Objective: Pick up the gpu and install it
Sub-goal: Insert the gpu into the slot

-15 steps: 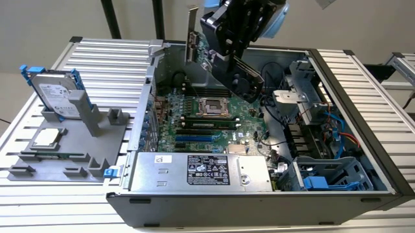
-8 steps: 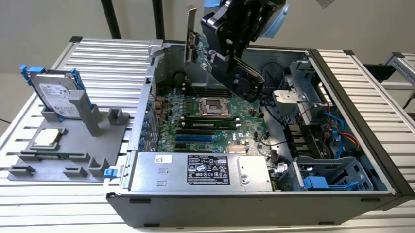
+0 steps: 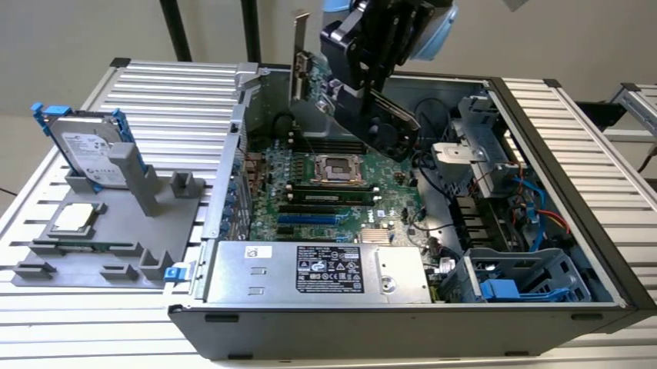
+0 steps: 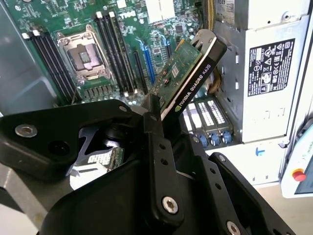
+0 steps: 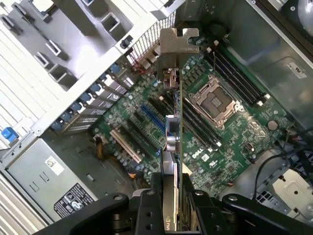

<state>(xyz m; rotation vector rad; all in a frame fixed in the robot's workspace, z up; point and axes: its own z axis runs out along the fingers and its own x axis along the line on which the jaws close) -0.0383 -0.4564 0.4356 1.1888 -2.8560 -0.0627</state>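
Gripping the gpu (image 4: 188, 73) near its middle, the hand (image 4: 155, 120) is clamped on the card and holds it in the air, edge-on, directly above the motherboard (image 5: 234, 142) inside the open computer case (image 3: 411, 330). That probably keeps its connector edge facing the slots below. The hand hides its gripped middle, and I cannot tell which slot it is over.

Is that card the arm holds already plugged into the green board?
No, the gpu hangs tilted in the gripper, clear above the motherboard.
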